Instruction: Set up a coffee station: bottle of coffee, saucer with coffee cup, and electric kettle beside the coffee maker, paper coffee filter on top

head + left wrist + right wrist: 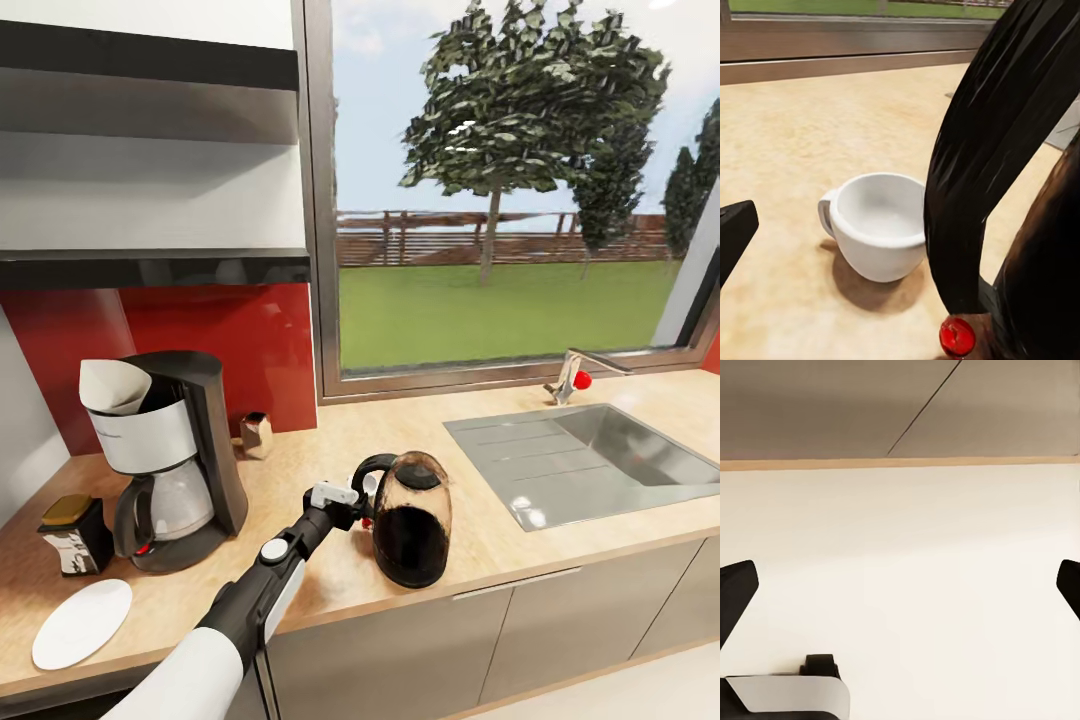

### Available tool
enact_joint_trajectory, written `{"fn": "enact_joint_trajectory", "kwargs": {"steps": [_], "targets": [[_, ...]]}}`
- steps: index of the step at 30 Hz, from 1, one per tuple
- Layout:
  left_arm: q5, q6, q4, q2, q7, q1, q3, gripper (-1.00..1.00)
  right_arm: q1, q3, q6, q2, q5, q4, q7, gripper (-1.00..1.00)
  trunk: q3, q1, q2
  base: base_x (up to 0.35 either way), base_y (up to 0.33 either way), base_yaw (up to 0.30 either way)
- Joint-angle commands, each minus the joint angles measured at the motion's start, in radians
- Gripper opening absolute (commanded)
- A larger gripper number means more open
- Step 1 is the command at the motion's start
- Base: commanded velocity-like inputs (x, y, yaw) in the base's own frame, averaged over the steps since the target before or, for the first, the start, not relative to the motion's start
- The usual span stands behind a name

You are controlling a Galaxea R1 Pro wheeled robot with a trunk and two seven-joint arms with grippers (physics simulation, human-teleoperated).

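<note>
The black coffee maker (178, 455) stands at the left of the kitchen countertop (330, 450), with the white paper coffee filter (113, 386) in its basket. The bottle of coffee (74, 534) is just left of it, and the white saucer (82, 623) lies bare near the front edge. The dark glass electric kettle (411, 519) stands mid-counter. My left gripper (352, 497) is open at the kettle's black loop handle (982, 165), which hides one finger. The white coffee cup (877, 225) sits upright just beyond the handle. The right gripper (900, 585) is open and empty over pale floor. The black kitchen shelf (150, 268) is bare.
A small silvery shaker (256, 435) stands by the red backsplash. A steel sink (590, 460) with a faucet (575, 375) fills the counter's right part under the window. Grey cabinet fronts (400, 660) run below the counter.
</note>
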Motion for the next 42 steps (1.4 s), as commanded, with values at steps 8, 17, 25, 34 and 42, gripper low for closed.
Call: {"fn": "enact_joint_trajectory", "kwargs": {"steps": [8,17,25,34,42], "targets": [[0.003,-0.004,0.001,0.0,-0.002,0.0,0.0,1.0,0.0,0.008,-0.005,0.0,-0.011,0.001,-0.002,1.0,0.0,0.0,-0.001,0.006,0.0,0.0],[0.003,-0.004,0.001,0.0,-0.002,0.0,0.0,1.0,0.0,0.007,-0.005,0.0,-0.011,0.001,-0.002,1.0,0.0,0.0,-0.001,0.05,0.0,0.0],[0.003,-0.004,0.002,0.0,-0.002,0.0,0.0,1.0,0.0,0.007,-0.005,0.0,-0.011,0.001,-0.002,1.0,0.0,0.0,-0.001,0.004,0.0,0.0],[0.003,-0.004,0.002,0.0,-0.002,0.0,0.0,1.0,0.0,0.008,-0.005,0.0,-0.011,0.001,-0.002,1.0,0.0,0.0,-0.001,0.0,0.0,0.0],[0.003,-0.004,0.002,0.0,-0.002,0.0,0.0,1.0,0.0,0.007,-0.005,0.0,-0.011,0.001,-0.002,1.0,0.0,0.0,-0.001,0.04,0.0,0.0]]}}
